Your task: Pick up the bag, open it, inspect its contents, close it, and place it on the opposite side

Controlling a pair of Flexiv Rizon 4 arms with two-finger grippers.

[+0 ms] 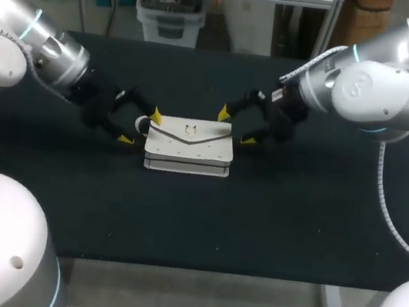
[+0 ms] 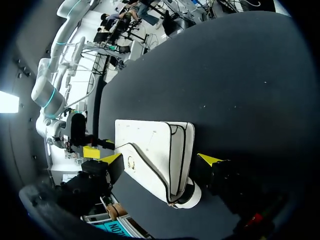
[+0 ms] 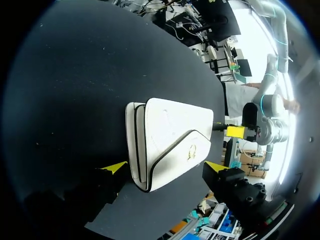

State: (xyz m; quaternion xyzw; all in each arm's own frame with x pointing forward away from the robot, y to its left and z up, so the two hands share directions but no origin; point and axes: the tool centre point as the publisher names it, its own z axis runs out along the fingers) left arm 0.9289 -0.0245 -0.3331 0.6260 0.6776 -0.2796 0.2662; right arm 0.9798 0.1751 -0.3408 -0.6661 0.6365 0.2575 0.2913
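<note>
- Your left end effector [image 1: 140, 127] is open at the left end of the white bag [image 1: 190, 145], with one yellow tip on either side of that end.
- Your right end effector [image 1: 237, 127] is also open and straddles the bag's right end.
- You have the bag lying flat, flap shut, near the middle of the black bench [image 1: 296, 215].
</note>
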